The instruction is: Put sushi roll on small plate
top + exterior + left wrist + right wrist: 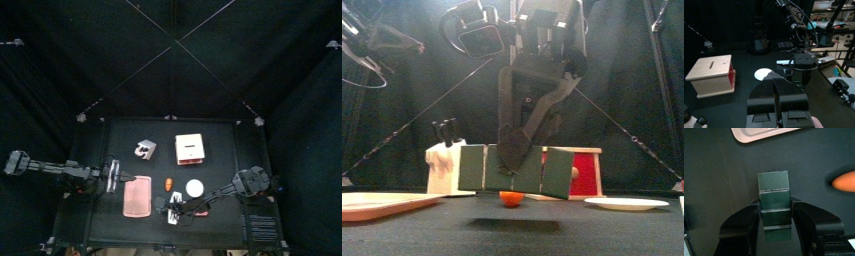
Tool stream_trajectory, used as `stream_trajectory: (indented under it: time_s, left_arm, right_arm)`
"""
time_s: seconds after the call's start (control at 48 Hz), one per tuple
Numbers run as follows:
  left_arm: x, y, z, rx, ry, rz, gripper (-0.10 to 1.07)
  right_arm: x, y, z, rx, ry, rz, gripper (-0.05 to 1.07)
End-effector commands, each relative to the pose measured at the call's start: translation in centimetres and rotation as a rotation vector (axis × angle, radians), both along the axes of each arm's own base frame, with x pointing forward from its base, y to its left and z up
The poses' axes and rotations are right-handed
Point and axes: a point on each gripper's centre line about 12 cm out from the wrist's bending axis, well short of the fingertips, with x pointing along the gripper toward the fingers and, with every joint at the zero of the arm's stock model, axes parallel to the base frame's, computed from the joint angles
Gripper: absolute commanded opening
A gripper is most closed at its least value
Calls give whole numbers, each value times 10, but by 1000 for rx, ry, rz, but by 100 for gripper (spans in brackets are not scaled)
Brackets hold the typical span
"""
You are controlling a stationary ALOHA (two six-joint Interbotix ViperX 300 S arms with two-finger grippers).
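Right gripper [775, 223] holding the sushi roll; small plate [625, 203] bare.

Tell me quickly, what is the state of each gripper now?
Left gripper: closed, holding nothing.
Right gripper: holding the sushi roll.

The small black tabletop [221, 135] carries a long pink rectangular tray [136, 197] near left and a small round white plate [195, 187] near right. A small orange piece [167, 184] lies between them. Farther back stand a pale wooden box [191, 148] and a white block holding dark handles [143, 149].
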Motion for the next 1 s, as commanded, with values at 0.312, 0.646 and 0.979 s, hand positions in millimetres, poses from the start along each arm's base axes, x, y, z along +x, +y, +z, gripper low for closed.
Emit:
stream_trajectory:
  time_s: [0.312,0.646,0.979]
  left_arm:
    - [2,9,8,28,-26,40,-2]
    - [2,11,5,29,-20,47,-2]
    - [1,9,3,7,-14,43,-2]
  right_arm:
    - [-5,-4,48,34,-81,-19,61]
    - [-38,-22,51,7,-47,-120,61]
    - [-90,-50,52,10,-85,-310,61]
